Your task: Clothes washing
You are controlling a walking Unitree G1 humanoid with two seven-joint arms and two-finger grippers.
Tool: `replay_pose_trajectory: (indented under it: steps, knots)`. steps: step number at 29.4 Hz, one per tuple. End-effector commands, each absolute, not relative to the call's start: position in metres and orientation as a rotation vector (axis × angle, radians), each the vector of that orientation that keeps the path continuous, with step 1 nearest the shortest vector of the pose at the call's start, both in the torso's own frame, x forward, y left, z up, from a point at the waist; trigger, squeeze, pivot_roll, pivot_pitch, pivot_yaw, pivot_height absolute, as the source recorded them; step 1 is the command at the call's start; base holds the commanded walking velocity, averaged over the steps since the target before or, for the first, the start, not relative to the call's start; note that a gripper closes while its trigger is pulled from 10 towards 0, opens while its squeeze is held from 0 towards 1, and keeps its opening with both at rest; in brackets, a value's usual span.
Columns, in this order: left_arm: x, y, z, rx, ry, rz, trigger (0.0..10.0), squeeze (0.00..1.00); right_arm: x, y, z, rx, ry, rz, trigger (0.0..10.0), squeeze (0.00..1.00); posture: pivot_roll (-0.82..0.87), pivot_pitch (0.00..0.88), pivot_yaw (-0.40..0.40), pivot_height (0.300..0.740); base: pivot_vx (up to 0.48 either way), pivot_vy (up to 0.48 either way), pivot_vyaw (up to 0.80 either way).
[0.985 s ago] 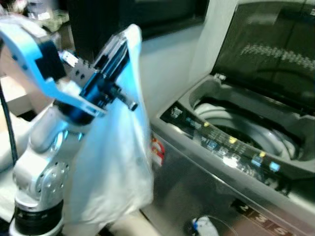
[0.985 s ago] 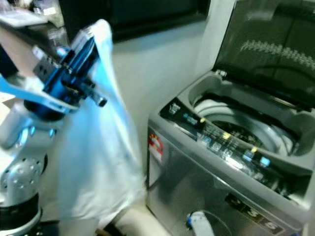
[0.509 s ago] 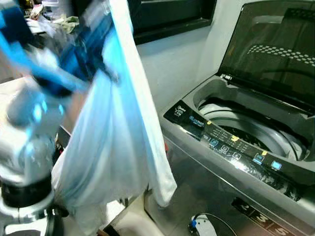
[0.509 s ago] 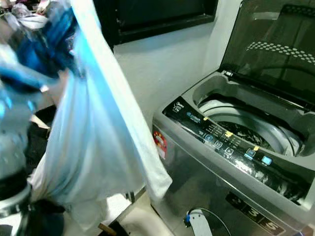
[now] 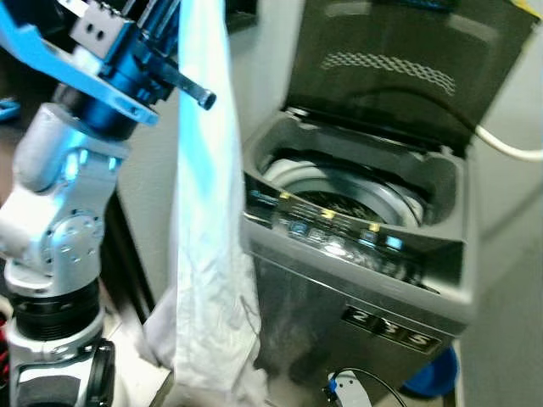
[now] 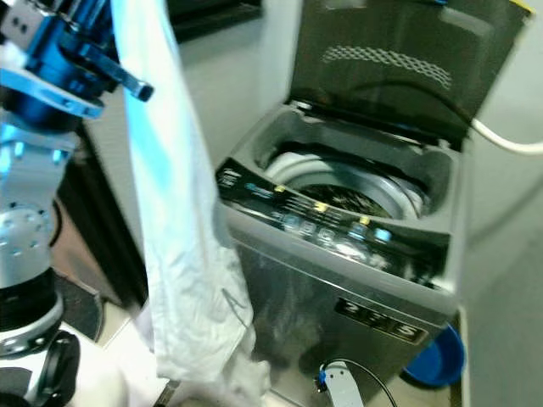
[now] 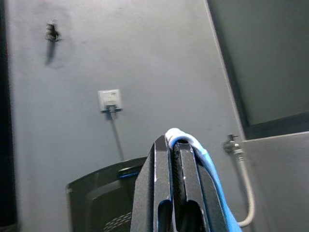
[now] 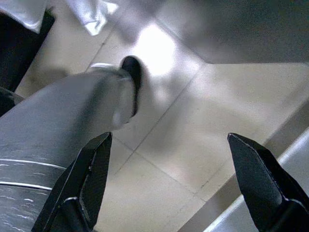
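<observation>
in the head views a white cloth [image 5: 204, 254] is held up high on the left by the left gripper [image 5: 165, 17], hanging long and crumpled toward the floor, just left of the washing machine [image 5: 356, 280] — its lid [image 5: 390, 76] is raised and the drum [image 5: 339, 191] is open. in the left wrist view the fingers [image 7: 164, 183] are seen clenched on the cloth against a grey wall [image 7: 145, 58]. in the right wrist view the right gripper [image 8: 169, 179] is spread wide over a tiled floor [image 8: 193, 121].
</observation>
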State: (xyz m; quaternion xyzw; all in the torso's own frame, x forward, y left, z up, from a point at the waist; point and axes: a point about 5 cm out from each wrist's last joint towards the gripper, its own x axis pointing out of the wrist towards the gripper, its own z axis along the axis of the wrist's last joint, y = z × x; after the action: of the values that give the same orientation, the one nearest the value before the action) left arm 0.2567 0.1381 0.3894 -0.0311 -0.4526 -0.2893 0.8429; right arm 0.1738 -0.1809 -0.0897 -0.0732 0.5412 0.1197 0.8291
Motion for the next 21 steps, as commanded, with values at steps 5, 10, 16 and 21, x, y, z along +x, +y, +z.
replay_pose_trajectory:
  steps: [5, 10, 16, 21]
  knots:
    - [0.265, 0.139, 0.374, -0.041, -0.897, -0.518, 10.0, 0.00, 0.170, -0.179, -0.092, -0.144, 1.158, 0.254, 10.0, 0.00, 0.03, 0.000, -0.052, 0.740, 0.000, 0.000, -0.80]
    - [0.264, 0.149, 0.353, -0.050, -0.849, -0.547, 10.0, 0.00, 0.171, -0.176, -0.090, -0.054, 1.137, 0.293, 10.0, 0.00, 0.04, 0.000, -0.055, 0.740, 0.000, 0.000, 0.00]
    - [0.258, 0.139, 0.349, -0.058, -0.861, -0.630, 10.0, 0.00, 0.183, -0.155, -0.080, 0.185, 1.073, 0.521, 10.0, 0.00, 0.03, 0.000, -0.048, 0.740, 0.000, 0.000, 0.00]
    - [0.255, 0.128, 0.349, -0.064, -0.872, -0.693, 10.0, 0.00, 0.192, -0.149, -0.071, 0.266, 1.032, 0.633, 10.0, 0.00, 0.03, 0.000, -0.046, 0.740, 0.000, 0.000, 0.00]
